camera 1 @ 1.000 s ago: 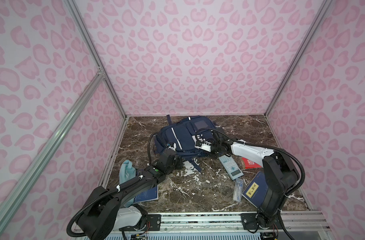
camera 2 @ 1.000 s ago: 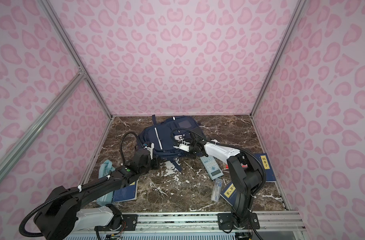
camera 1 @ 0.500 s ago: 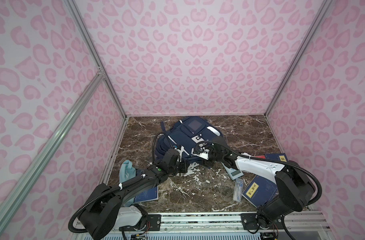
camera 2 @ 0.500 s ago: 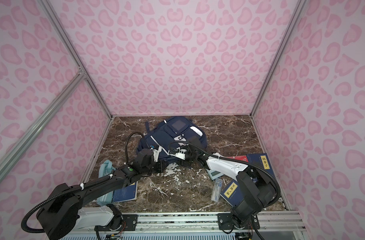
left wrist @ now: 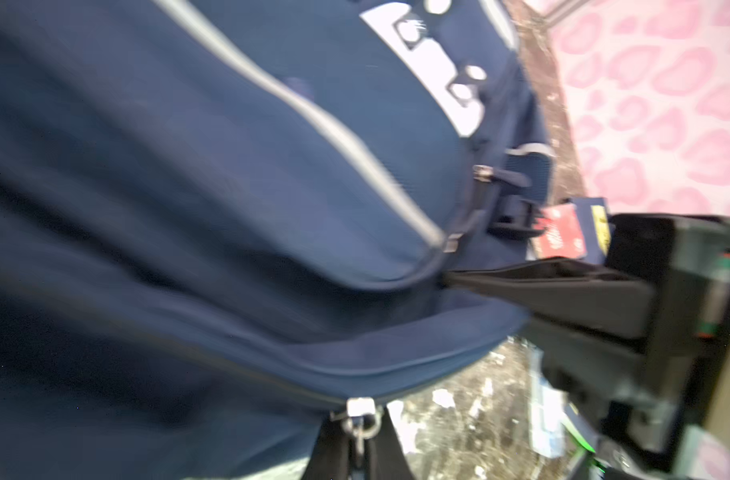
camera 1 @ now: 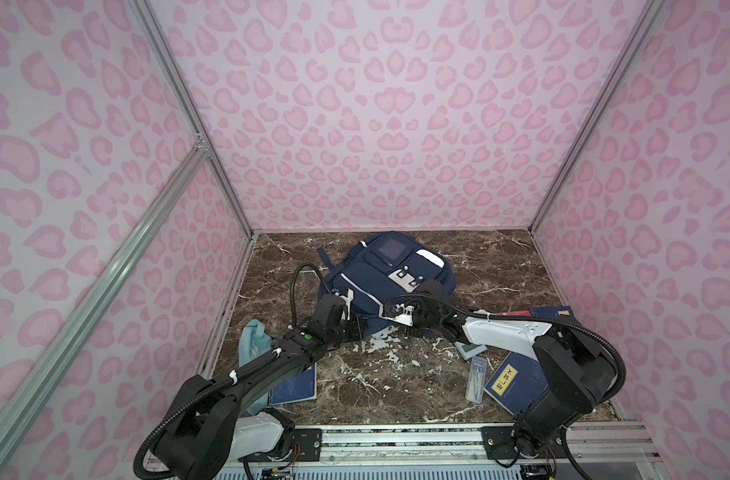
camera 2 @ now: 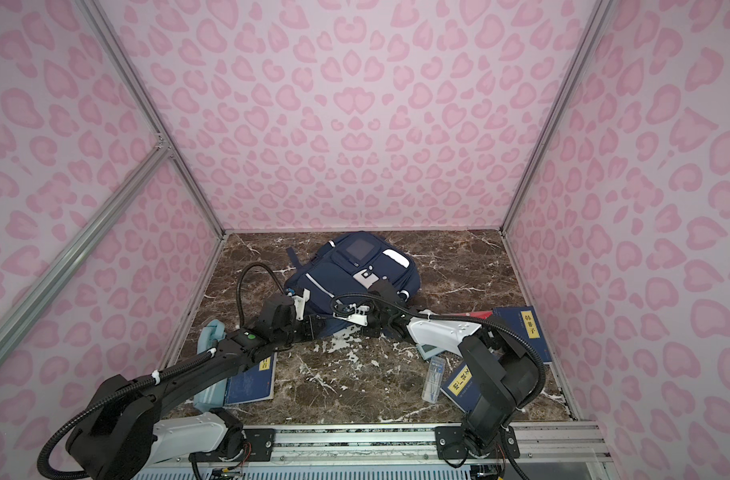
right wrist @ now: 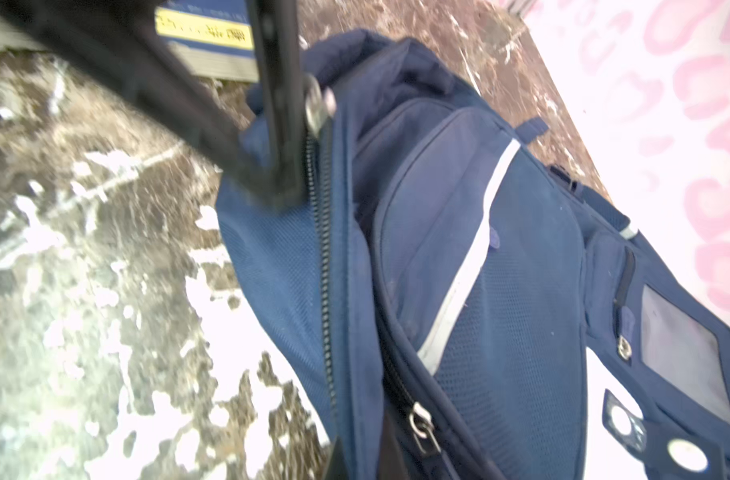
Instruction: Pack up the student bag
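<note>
Bag (camera 1: 371,282): large navy fabric backpack with white reflective stripes, white patches with round studs, a grey window pocket, zipped front pockets and metal zip pulls. It lies front-side up on the floor (camera 1: 500,266), just below the centre of both top views and turned slightly clockwise, with the window pocket at the upper end and a strap trailing from the upper-left edge. At the lower end the fabric is slack, and a zip (right wrist: 324,216) shows bare teeth along an edge that gapes slightly in the right wrist view.
</note>
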Controlling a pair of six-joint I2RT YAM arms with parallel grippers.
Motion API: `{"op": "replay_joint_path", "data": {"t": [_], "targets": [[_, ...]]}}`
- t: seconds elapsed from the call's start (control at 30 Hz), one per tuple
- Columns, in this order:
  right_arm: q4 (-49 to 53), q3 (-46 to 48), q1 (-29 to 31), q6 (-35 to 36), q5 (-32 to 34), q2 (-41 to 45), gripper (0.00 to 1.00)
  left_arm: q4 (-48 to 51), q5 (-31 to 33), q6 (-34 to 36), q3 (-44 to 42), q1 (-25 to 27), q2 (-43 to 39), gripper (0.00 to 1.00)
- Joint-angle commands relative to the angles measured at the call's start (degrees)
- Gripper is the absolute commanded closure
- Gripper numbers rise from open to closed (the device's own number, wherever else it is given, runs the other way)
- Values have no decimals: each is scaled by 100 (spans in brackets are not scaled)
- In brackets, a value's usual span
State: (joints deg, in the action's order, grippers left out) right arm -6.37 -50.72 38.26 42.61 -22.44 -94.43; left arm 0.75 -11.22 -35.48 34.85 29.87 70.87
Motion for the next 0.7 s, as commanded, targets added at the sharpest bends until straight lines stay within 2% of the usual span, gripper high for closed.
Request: {"op": "replay_joint_path", "data": {"t": [0.0,0.1,0.2,0.23,0.37,0.4,0.53,0.67], "targets": [[-103,139,-320,46,220,181,100,480,580,411,3,-255,-161,97],[-216,271,-632,125,231,264,100,398,433,454,-75,-411,-206,96],[-272,138,-844,149,657,19,99,201,86,332,-116,-295,-242,97],[-310,79,-908,76,717,-78,91,215,94,286,-95,-190,-292,97],[-635,213,-850,-475,494,183,39,98,-1,-28,-18,300,-443,97],[-655,289,-765,-581,419,370,34,-1,-80,-125,2,414,-426,97],[-520,458,-226,-1135,-65,1039,29,-222,-151,-413,175,886,-232,97],[-551,588,487,-1081,82,1006,32,-418,-240,-525,302,1032,-16,97]]}}
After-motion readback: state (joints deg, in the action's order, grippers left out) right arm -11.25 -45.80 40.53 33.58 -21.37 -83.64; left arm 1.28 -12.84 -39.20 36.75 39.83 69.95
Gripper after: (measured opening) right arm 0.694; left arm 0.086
